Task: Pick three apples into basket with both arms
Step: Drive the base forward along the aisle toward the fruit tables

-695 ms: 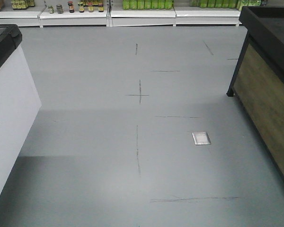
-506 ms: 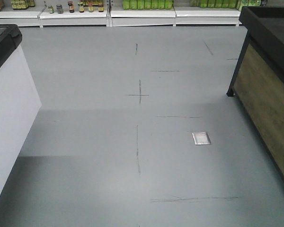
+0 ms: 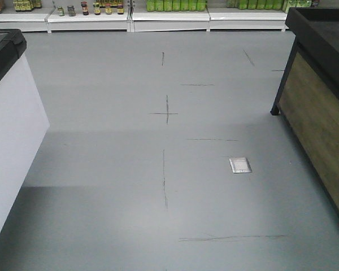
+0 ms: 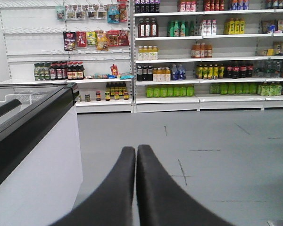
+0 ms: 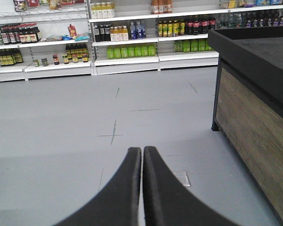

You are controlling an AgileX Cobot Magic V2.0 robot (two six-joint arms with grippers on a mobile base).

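Observation:
No apples and no basket show in any view. My left gripper (image 4: 136, 149) is shut and empty, its black fingers pressed together and held above the grey floor beside the white chest freezer. My right gripper (image 5: 142, 151) is shut and empty too, pointing over the grey floor toward the shelves. Neither arm shows in the front view.
A white chest freezer with a black top (image 3: 5, 124) (image 4: 28, 141) stands at the left. A wood-sided display stand with a black top (image 3: 322, 96) (image 5: 254, 94) stands at the right. Shelves of bottles (image 4: 203, 52) (image 5: 127, 42) line the back wall. A metal floor plate (image 3: 240, 165) lies in the grey floor.

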